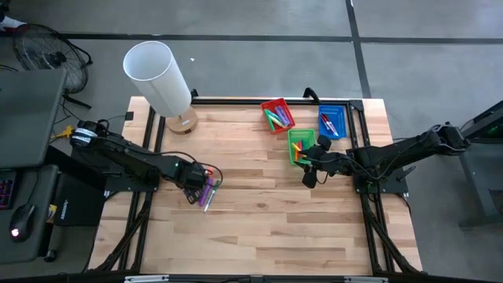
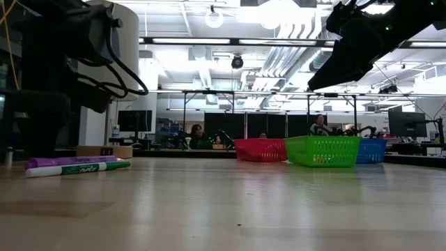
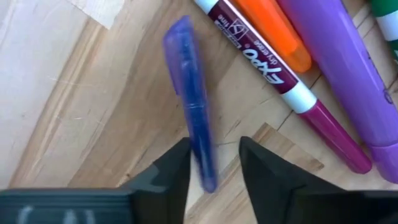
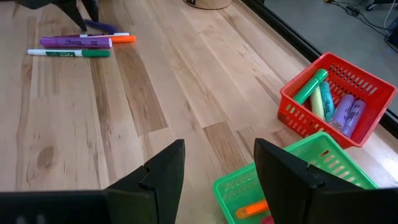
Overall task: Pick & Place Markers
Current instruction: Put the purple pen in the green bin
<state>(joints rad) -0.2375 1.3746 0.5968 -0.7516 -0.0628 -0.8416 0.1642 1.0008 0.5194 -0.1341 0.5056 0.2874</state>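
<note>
Blue marker (image 3: 191, 106) flat on the desk (image 1: 259, 220), lying between the fingers of the left claw (image 3: 214, 163), jaws parted around it and not yet pinching. Beside it purple, orange and magenta markers (image 1: 209, 191), left of the desk's centre. Right claw (image 4: 217, 165) open, empty, above the green tray (image 1: 301, 141) near the far right corner.

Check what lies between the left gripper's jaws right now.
In the left wrist view, a blue marker lies on the table with its near end between the left gripper jaws, which stand apart on either side of it.
</note>
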